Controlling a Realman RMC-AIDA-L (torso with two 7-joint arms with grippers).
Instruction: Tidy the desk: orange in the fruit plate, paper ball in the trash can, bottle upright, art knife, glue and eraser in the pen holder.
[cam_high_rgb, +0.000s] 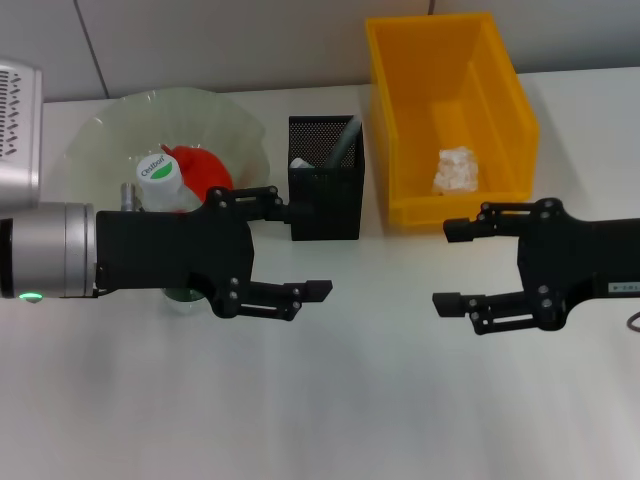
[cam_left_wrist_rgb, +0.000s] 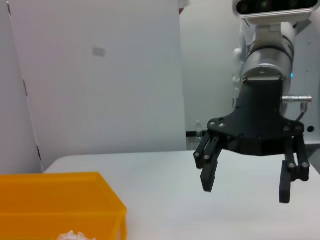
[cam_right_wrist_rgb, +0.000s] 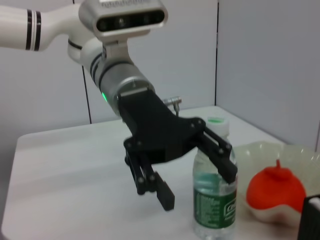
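Note:
The orange (cam_high_rgb: 200, 166) lies in the pale green fruit plate (cam_high_rgb: 110, 130) at the back left. A clear bottle (cam_high_rgb: 163, 187) with a white cap stands upright at the plate's front edge, partly hidden behind my left arm. My left gripper (cam_high_rgb: 300, 250) hovers open and empty in front of the black mesh pen holder (cam_high_rgb: 327, 190). The holder contains a dark slanted stick and a white item; I cannot tell which is the art knife, glue or eraser. The paper ball (cam_high_rgb: 457, 170) lies in the yellow trash can (cam_high_rgb: 505, 90). My right gripper (cam_high_rgb: 450, 266) is open, empty, just before the can.
A silver ribbed device (cam_high_rgb: 18, 130) sits at the far left edge. In the right wrist view the bottle (cam_right_wrist_rgb: 215, 205) stands beside the left gripper (cam_right_wrist_rgb: 197, 187), with the orange (cam_right_wrist_rgb: 275, 190) to its right. A grey partition wall lines the back.

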